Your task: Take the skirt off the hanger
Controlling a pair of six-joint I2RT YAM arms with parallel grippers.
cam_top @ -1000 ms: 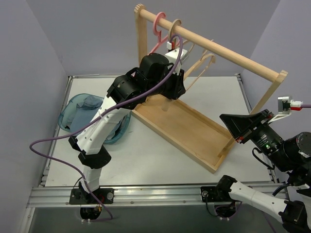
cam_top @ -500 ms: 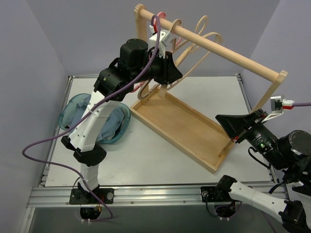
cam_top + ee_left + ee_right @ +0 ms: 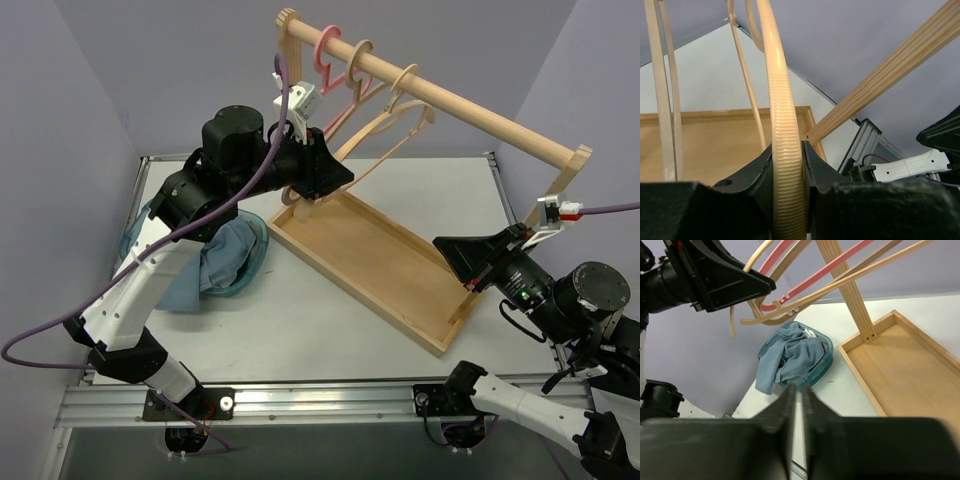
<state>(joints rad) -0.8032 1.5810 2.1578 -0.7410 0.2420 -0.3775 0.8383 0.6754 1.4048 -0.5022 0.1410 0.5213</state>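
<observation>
1. Top view: The left end effector [image 3: 325,175] grasps a bare cream hanger [image 3: 390,125] near the far left end of the wooden rail [image 3: 480,110]. Over the past second it has risen and drawn back toward the desk's left edge. The hanger's hook appears to sit over the rail. The blue skirt [image 3: 215,265] lies in a teal basin [image 3: 262,238] by the left edge of the desk [image 3: 330,320]. With the arm swung clear, a fold shows spilling over the basin's near rim. The right end effector [image 3: 445,248] hangs clenched on nothing near the right edge.
2. Left wrist: Both fingers [image 3: 752,172] pinch the cream hanger's ribbed bar, and no cloth clings to it.
3. Right wrist: Beyond its own closed fingers [image 3: 785,410], the skirt sits heaped in the basin, well apart from the hangers above. The garment looks already off, so releasing the hanger is probably all that remains.
</observation>
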